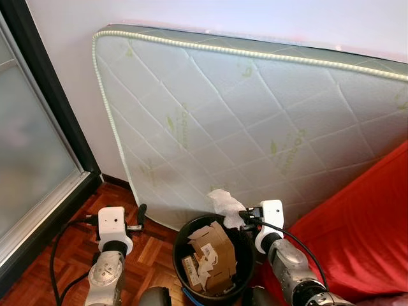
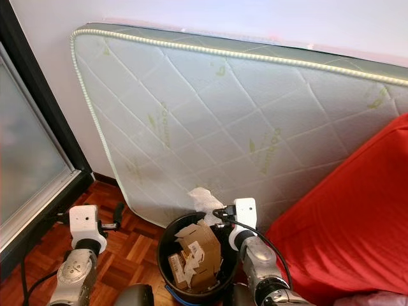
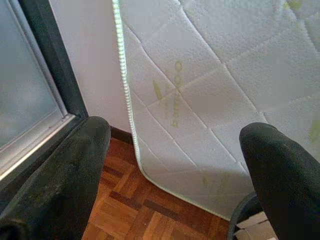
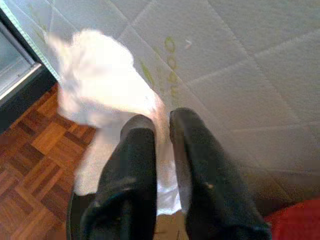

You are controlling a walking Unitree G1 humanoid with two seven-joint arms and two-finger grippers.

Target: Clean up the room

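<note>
Where right gripper (image 4: 162,131) fingers pinch, tissue (image 4: 107,85) protrudes

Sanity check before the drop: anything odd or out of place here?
Yes. A bare mattress stands on edge, tilted back against the wall instead of lying flat. The black bin is packed with cardboard scraps near its rim. The right tool holds crumpled white paper over the bin. Nothing looks spilled on the parquet floor.

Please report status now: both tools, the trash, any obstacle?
Right tool shut on crumpled white tissue, over round black bin. Left tool open, idle. Bin nearly full of cardboard scraps.
</note>
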